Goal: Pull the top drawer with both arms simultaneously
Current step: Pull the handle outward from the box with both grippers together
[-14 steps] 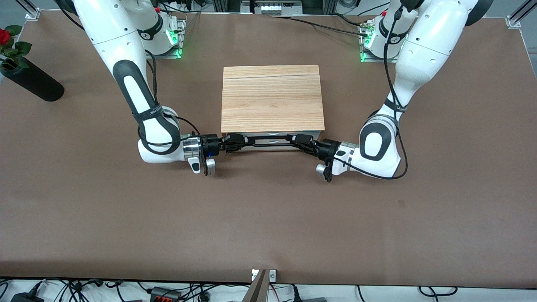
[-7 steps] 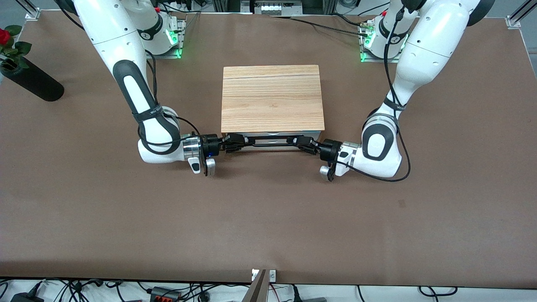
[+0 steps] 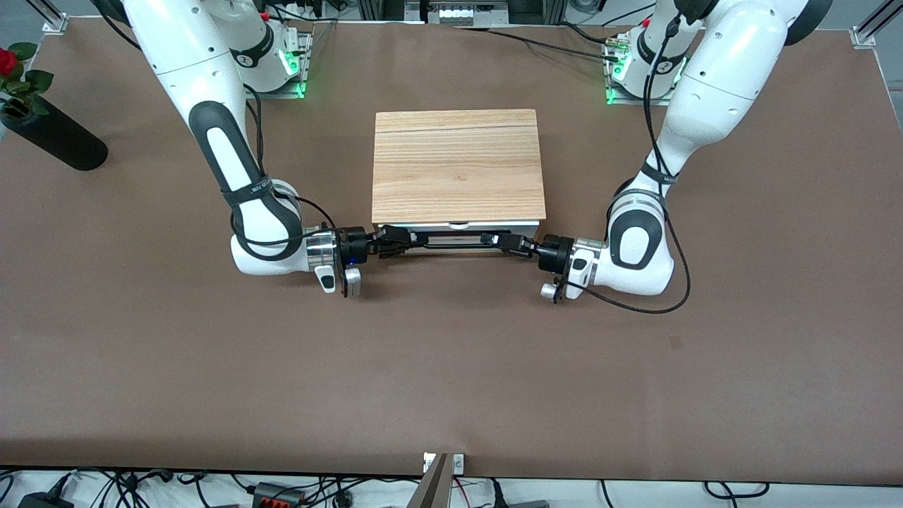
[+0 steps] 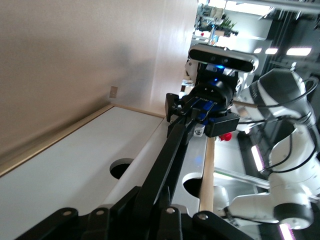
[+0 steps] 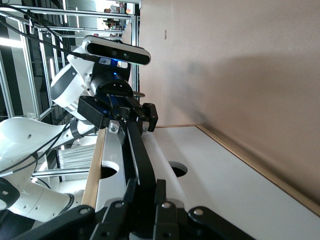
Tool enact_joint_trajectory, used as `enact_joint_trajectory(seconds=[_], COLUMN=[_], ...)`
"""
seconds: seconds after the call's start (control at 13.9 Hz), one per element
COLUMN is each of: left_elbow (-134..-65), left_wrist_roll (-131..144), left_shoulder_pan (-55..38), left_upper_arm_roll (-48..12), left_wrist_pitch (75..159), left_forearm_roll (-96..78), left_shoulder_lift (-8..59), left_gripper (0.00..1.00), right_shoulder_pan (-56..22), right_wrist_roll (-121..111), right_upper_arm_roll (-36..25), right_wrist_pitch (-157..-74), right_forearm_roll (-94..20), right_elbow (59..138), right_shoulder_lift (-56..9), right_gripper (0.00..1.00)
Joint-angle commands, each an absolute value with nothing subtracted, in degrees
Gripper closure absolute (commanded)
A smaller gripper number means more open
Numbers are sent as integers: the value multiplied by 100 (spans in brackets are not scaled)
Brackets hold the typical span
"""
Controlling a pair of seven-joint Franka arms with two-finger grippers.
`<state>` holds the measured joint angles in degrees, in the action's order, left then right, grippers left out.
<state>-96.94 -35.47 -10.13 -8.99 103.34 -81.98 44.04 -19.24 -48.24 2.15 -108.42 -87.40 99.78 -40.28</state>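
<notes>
The top drawer point(image 3: 508, 226) shows as a white strip under the cabinet's striped wood top point(image 3: 458, 166), drawn out a little toward the front camera. Its thin black handle point(image 3: 451, 248) runs along the front. My right gripper point(image 3: 396, 243) is shut on the handle's end toward the right arm. My left gripper point(image 3: 502, 242) is shut on the other end. In the left wrist view my left gripper point(image 4: 160, 212) clamps the handle point(image 4: 172, 150), with the right gripper point(image 4: 205, 107) farther along it. In the right wrist view my right gripper point(image 5: 150, 202) clamps the handle point(image 5: 140, 160).
A lower drawer's white front with a finger hole point(image 4: 120, 169) sits under the top drawer. A black vase with a red rose point(image 3: 53, 137) lies at the right arm's end of the brown table point(image 3: 451, 367).
Both grippers and the handle have moved a little toward the front camera, and the top drawer has slid slightly out. The left arm's elbow has shifted.
</notes>
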Motion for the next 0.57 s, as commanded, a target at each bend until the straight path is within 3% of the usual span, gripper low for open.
enact_joint_trajectory(seconds=[0.0,0.5], left_elbow=[-9624,-9352], left_wrist_roll=[-3340,-3366], left_shoulder_pan=[-862,-800], left_upper_arm_roll=[-896,-826], left_wrist_pitch=[10529,10564], left_forearm_roll=[-8630,-8858], left_shoulder_lift=[4623,4702], left_gripper=[83,82], right_shoulder_pan=[-1969,-1916], right_wrist_roll=[-4869,-4799], right_upper_arm_roll=[220,193], right_wrist_pitch=[-10819,-10828], right_forearm_roll=[-8789,-8798], right_elbow=[9748,9044], right_shoulder_lift=[-4236,-4746], right_gripper=[98,98])
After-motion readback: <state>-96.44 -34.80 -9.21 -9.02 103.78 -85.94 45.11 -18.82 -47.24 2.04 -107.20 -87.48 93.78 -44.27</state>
